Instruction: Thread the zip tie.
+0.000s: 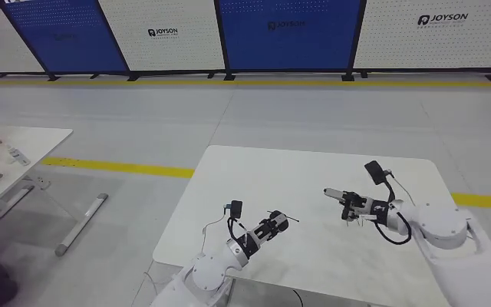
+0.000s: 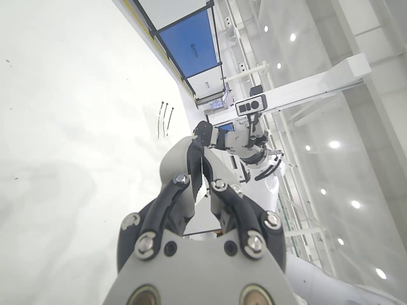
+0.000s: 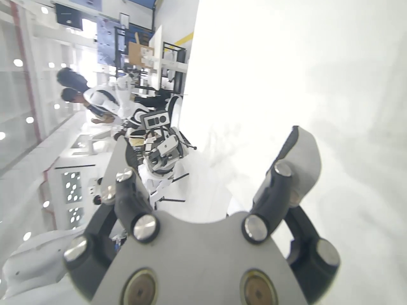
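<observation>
We see the L gripper pinched shut on the zip tie over the table. The tie's free end pokes out roughly toward the R gripper, which hangs well apart w/ jaws spread wide and nothing between them. Its long axis lies approx. along the line between the two tools, so we judge the R arm must close that gap. Spare ties lie on the table nr the R side.

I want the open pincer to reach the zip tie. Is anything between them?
No, nothing visible stands between the open right pincer and the zip tie clamped in the left pincer, above the white table.
</observation>
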`<state>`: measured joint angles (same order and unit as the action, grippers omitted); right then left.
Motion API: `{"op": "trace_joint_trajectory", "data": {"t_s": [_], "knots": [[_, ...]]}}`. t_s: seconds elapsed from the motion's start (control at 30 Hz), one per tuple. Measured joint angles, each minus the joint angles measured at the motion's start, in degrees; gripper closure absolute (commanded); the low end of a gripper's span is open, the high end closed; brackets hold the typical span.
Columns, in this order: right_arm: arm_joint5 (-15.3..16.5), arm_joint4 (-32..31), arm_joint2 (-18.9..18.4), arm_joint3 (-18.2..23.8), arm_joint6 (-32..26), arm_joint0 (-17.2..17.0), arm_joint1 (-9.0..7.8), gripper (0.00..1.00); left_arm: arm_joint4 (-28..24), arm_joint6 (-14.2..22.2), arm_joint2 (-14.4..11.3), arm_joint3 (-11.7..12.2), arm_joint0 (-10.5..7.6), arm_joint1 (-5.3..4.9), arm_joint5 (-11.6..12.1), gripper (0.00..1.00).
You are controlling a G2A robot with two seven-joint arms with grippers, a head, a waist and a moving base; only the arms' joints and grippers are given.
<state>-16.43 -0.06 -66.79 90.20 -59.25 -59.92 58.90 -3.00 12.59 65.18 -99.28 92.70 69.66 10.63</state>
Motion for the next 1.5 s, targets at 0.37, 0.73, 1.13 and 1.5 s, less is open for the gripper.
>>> {"op": "trace_joint_trajectory", "data": {"t_s": [0.37, 0.73, 1.13, 1.5], "knots": [[-1.7, -20.9, 3.2, -0.3, -20.0, 7.7, -2.11, 0.00, 0.0, 0.0, 0.0, 0.0, 0.00, 0.00, 0.0, 1.00], [-0.4, -23.6, 3.8, 0.6, -17.2, 6.7, -2.22, 0.00, 0.0, 0.0, 0.0, 0.0, 0.00, 0.00, 0.0, 1.00], [6.4, -35.5, 8.7, -0.9, -18.6, 11.3, -2.09, 0.00, 0.0, 0.0, 0.0, 0.0, 0.00, 0.00, 0.0, 1.00], [9.6, -36.5, 8.9, -1.6, -16.4, 11.0, -2.19, 0.00, 0.0, 0.0, 0.0, 0.0, 0.00, 0.00, 0.0, 1.00]]}}
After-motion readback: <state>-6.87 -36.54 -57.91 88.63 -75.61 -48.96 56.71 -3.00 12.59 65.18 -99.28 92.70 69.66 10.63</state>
